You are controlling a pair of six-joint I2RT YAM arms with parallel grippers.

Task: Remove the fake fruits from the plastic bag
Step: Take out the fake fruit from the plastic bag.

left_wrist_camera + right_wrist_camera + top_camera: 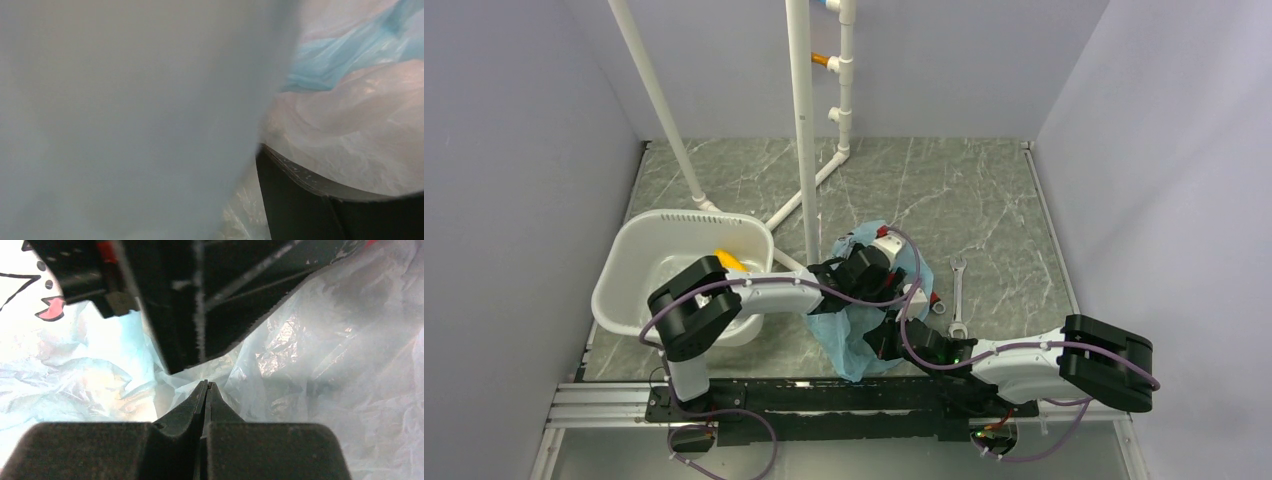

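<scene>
Plastic bag: near the front table edge, wrench just right.
Yellow fruit: in the white basket; you see it only from above.
Left gripper: at the bag; film blinds its camera, fingers apart, how wide unclear.
Right gripper: fingers pressed together at film.

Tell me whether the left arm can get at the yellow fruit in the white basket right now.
Likely yes, after backing out. The yellow fruit lies uncovered in the white basket, on the left arm's own side. But the left gripper is over at the plastic bag, film against its camera.
</scene>
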